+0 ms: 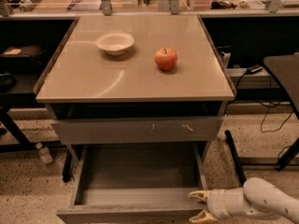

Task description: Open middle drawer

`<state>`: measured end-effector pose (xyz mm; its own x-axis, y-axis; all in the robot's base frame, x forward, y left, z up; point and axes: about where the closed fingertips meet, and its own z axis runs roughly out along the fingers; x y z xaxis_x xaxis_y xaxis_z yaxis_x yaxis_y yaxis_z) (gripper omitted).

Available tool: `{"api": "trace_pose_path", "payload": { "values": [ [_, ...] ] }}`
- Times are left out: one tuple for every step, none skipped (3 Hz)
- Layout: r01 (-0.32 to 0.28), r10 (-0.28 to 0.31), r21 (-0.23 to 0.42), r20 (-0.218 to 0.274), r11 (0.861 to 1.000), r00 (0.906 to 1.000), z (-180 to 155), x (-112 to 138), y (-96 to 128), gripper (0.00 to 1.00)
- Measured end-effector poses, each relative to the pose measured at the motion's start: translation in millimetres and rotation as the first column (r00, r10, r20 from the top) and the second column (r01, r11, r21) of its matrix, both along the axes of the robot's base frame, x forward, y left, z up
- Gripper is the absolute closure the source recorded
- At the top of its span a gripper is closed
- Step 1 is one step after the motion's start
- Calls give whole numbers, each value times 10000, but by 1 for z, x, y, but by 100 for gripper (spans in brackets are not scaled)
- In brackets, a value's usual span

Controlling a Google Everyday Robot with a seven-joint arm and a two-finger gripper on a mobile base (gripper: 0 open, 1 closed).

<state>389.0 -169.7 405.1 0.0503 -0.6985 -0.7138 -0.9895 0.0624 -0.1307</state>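
Observation:
The middle drawer [135,171] is pulled far out below the tabletop and shows its shallow, empty grey box. Its flat front [126,213] lies at the bottom edge of the view. My gripper [198,206] comes in from the lower right on a white arm [261,202] and sits at the right end of that front. Its two pale fingers [197,196] stand apart, one on the inner side of the front and one on the outer side. Above the drawer is the wider grey front with white scratches [135,130], which is closed.
A white bowl [115,43] and a red apple [166,59] sit on the beige tabletop [93,78]. A plastic bottle [44,153] lies on the speckled floor at the left. A dark table leg [233,155] and cables are at the right.

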Motion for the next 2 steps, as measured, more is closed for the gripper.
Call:
{"api": "trace_pose_path", "payload": {
  "values": [
    [0, 0, 0, 0, 10000, 10000, 0, 0, 0, 0],
    [0, 0, 0, 0, 10000, 10000, 0, 0, 0, 0]
  ]
}}
